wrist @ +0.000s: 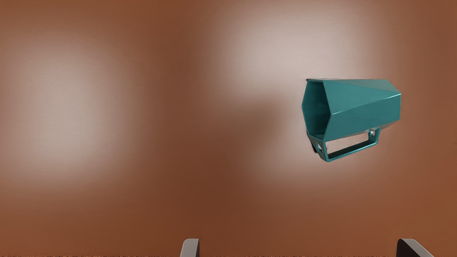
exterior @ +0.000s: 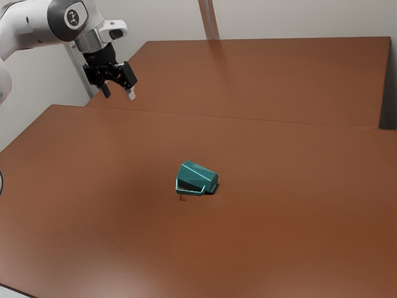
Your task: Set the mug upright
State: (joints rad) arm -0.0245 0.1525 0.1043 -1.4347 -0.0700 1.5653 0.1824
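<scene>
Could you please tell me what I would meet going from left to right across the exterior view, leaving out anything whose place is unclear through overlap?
Gripper → mug → dark strip

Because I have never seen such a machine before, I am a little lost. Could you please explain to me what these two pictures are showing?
The machine is a single robot arm, ending in a black gripper with two fingers. Both pictures are drawn by a computer simulation.

One picture is taken from beside the arm, which reaches in from that view's upper left. The other comes from a camera on the arm's own hand, looking toward the brown table; the tips of its fingers show at the bottom edge.

On the table lies a teal mug with flat, angular sides. It is on its side, and its handle is a squared loop. Nothing is held: the fingers are apart, away from the mug.
</scene>
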